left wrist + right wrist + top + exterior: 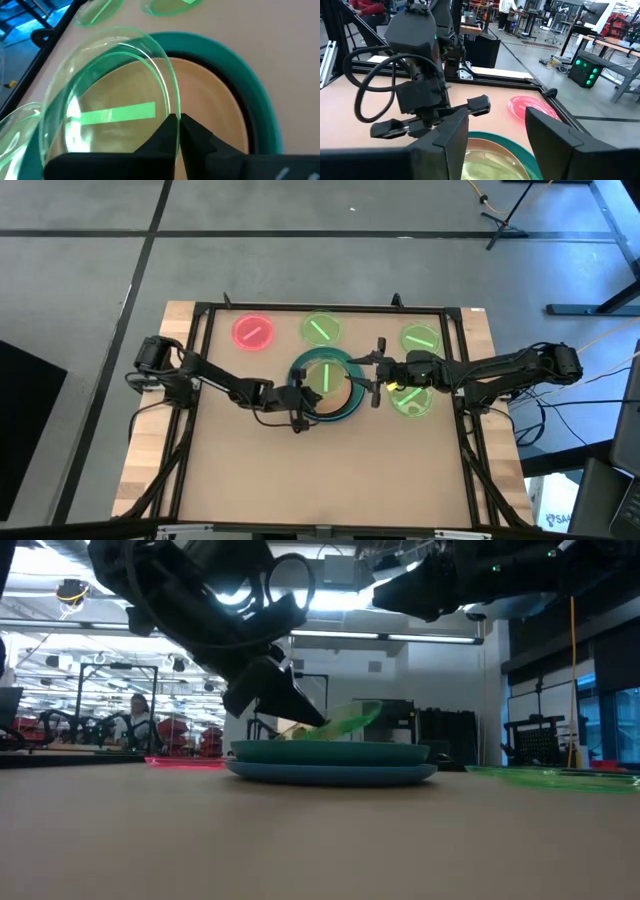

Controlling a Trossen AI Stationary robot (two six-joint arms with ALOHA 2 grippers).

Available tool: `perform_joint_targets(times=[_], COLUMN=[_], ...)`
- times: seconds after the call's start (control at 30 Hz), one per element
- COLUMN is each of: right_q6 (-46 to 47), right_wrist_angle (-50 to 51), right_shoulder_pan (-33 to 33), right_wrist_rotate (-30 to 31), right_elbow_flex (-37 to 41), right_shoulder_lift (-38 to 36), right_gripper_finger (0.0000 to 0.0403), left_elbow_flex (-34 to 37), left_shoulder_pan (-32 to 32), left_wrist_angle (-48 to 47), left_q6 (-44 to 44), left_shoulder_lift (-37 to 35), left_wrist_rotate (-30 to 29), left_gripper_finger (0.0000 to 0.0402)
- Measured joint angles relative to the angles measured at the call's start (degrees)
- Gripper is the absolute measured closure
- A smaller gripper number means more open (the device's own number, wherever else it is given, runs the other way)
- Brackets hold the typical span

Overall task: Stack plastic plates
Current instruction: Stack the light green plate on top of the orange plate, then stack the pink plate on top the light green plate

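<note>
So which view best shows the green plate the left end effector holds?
The left wrist view: the green plate fills it, tilted over the peach plate. The high view shows it small; low, edge-on; right wrist, barely.

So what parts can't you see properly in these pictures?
- The black plate: left wrist view shows only a thin rim, the peach plate covers it.
- The blue plate: hidden in the high view under the teal plate.
- The right claw: low view cuts it off at the top edge.
</note>
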State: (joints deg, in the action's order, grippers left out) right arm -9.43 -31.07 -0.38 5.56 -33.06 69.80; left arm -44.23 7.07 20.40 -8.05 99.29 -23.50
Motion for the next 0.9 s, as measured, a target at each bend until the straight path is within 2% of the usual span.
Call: perform_joint_targets(times=[0.23, 0.37, 0.57, 0.9], right_q6=[0.1, 0.1, 0.1, 0.1], right_wrist_angle=[1.3, 2.1, 1.4, 2.4], right_shoulder_pan=[0.0, 0.0, 0.0, 0.0], right_wrist_rotate=[0.0, 0.0, 0.0, 1.1], right_elbow_flex=[0.0, 0.0, 0.0, 0.0], right_shoulder_lift=[0.0, 0.0, 0.0, 0.0], right_gripper_finger=[0.0212, 0.0212, 0.0212, 0.0212], left_elbow_flex=[-1.3, -2.1, -2.2, -2.2], left_shoulder_pan=[0.6, 1.8, 4.3, 6.6], left_wrist_angle=[-0.4, -5.0, -12.6, -18.9], left_q6=[0.9, 1.8, 3.5, 5.1], left_shoulder_lift=[0.0, -1.6, -7.2, -13.6], left_wrist_rotate=[0.6, 0.5, -1.5, -3.5], left_gripper_finger=[0.0307, 0.0275, 0.0269, 0.027])
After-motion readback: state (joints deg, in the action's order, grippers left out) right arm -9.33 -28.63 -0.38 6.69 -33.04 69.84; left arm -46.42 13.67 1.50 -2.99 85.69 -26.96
